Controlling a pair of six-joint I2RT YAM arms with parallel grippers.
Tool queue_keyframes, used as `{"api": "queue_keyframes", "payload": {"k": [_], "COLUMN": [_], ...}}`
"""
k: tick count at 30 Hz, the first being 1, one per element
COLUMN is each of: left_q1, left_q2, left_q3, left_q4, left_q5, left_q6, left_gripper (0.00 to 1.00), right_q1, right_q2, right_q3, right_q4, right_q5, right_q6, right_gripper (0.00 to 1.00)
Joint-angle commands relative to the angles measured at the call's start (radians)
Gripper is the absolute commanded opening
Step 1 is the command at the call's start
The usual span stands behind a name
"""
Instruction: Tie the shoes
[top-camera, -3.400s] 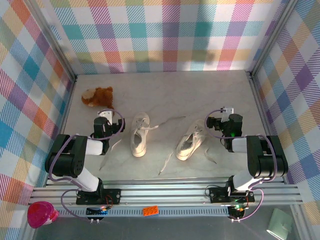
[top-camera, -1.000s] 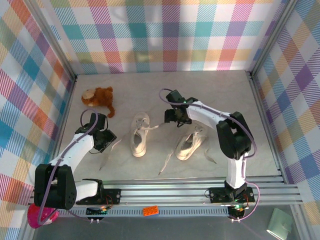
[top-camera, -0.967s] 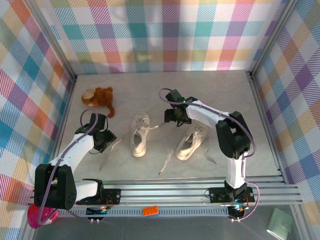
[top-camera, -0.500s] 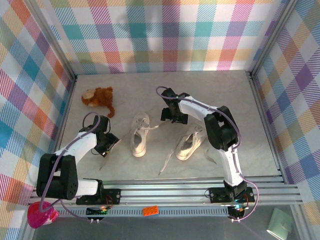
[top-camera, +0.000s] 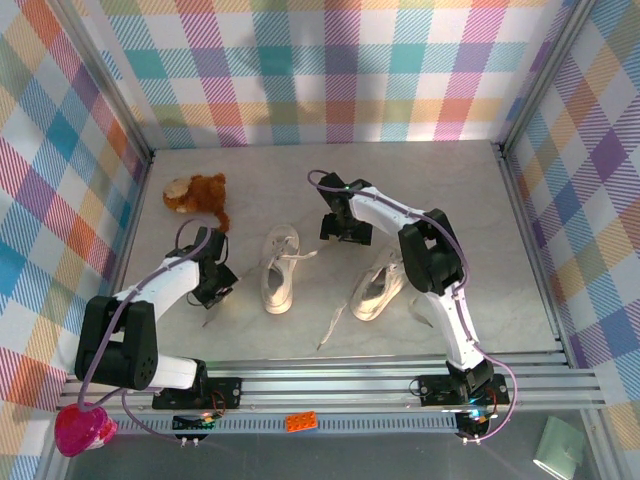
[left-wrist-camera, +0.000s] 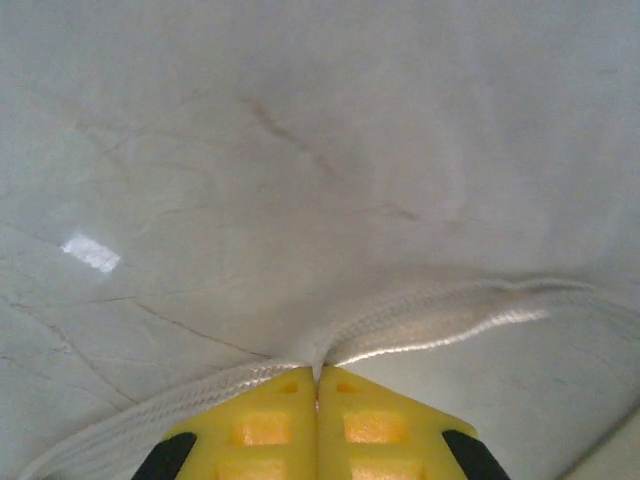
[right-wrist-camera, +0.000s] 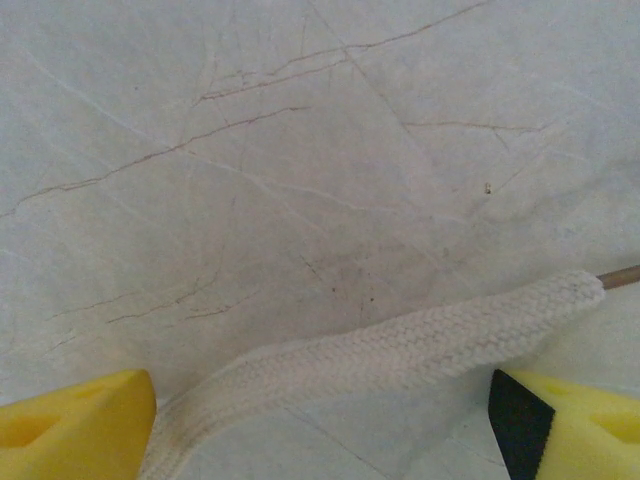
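white lace (left-wrist-camera: 450, 325) sits clamped at the very tips of the left pincer (left-wrist-camera: 318, 385), its yellow fingers (left-wrist-camera: 260, 430) pressed together low over the pale desk (left-wrist-camera: 300, 120). the right pincer (right-wrist-camera: 320, 425) stands wide apart, straddling another flat lace end (right-wrist-camera: 400, 350) that lies on the desk, not yet gripped. both shoes rest mid-desk, side by side and untied: one sneaker (top-camera: 280, 268) between the two pincers, the other sneaker (top-camera: 378, 285) beside the right arm. such a shallow pinch could let the lace slide free once it is pulled, and a hard pull would likely drag the light sneaker rather than draw slack. the right fingers may skid on the desk and close over nothing, or catch only the lace tip. the brown plush toy (top-camera: 195, 192) lies near the left arm and could be swept aside
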Motion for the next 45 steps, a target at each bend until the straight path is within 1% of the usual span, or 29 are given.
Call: {"api": "queue_keyframes", "payload": {"k": [1, 3, 5, 6, 7, 10, 12, 13, 14, 15, 17, 21, 23, 28, 33, 39, 41, 42, 43, 45], "left_q1": [-0.040, -0.065, -0.087, -0.097, -0.102, -0.106, -0.112, -0.116, -0.121, -0.128, -0.150, -0.230, -0.241, -0.241, -0.232, -0.210, -0.203, -0.196, -0.185, -0.154], "left_q2": [-0.026, -0.046, -0.061, -0.066, -0.068, -0.047, -0.011, 0.014, 0.034, 0.064, 0.113, 0.151, 0.156, 0.212, 0.327, 0.421, 0.439, 0.445, 0.442, 0.416], "left_q3": [0.119, 0.176, 0.238, 0.269, 0.296, 0.377, 0.428, 0.452, 0.466, 0.481, 0.508, 0.549, 0.553, 0.604, 0.666, 0.701, 0.716, 0.730, 0.738, 0.725], "left_q4": [-0.083, -0.094, -0.096, -0.088, -0.070, -0.021, 0.011, 0.031, 0.046, 0.065, 0.080, 0.102, 0.134, 0.147, 0.096, 0.128, 0.129, 0.119, 0.115, 0.129], "left_q5": [-0.054, -0.066, -0.075, -0.060, -0.023, 0.066, 0.160, 0.209, 0.247, 0.286, 0.325, 0.339, 0.392, 0.563, 0.519, 0.458, 0.437, 0.430, 0.431, 0.437], "left_q6": [0.145, 0.216, 0.302, 0.364, 0.427, 0.538, 0.598, 0.623, 0.640, 0.658, 0.691, 0.817, 0.854, 0.888, 0.880, 0.835, 0.822, 0.811, 0.799, 0.760], "left_gripper": [0.00, 0.00, 0.00, 0.00, 0.00, 0.00, 0.00, 0.00, 0.00, 0.00, 0.00, 0.00, 0.00, 0.00, 0.00, 0.01, 0.29, 0.38, 0.44, 0.52], "right_q1": [-0.004, -0.004, -0.004, -0.004, -0.004, -0.004, -0.005, -0.008, -0.008, -0.010, -0.012, -0.013, -0.013, -0.012, -0.012, -0.001, 0.005, 0.009, 0.015, 0.027], "right_q2": [0.061, 0.073, 0.078, 0.078, 0.078, 0.062, 0.022, -0.010, -0.042, -0.090, -0.174, -0.315, -0.362, -0.441, -0.461, -0.473, -0.469, -0.461, -0.451, -0.421], "right_q3": [0.043, 0.054, 0.053, 0.052, 0.051, 0.039, -0.008, -0.054, -0.101, -0.164, -0.272, -0.408, -0.447, -0.556, -0.590, -0.604, -0.597, -0.584, -0.564, -0.503], "right_q4": [0.025, 0.024, 0.036, 0.043, 0.054, 0.101, 0.185, 0.235, 0.281, 0.338, 0.436, 0.543, 0.587, 0.734, 0.768, 0.773, 0.771, 0.763, 0.748, 0.696], "right_q5": [-0.029, -0.039, -0.044, -0.044, -0.044, -0.055, -0.112, -0.134, -0.144, -0.150, -0.151, -0.125, -0.147, -0.244, -0.282, -0.287, -0.302, -0.311, -0.322, -0.341], "right_q6": [-0.015, -0.015, -0.018, -0.025, -0.034, -0.087, -0.139, -0.148, -0.151, -0.156, -0.164, -0.211, -0.242, -0.285, -0.307, -0.351, -0.383, -0.404, -0.432, -0.493], "right_gripper": [0.85, 0.80, 0.69, 0.59, 0.49, 0.26, 0.08, 0.03, 0.00, 0.00, 0.00, 0.00, 0.00, 0.00, 0.00, 0.00, 0.00, 0.00, 0.00, 0.00]}}
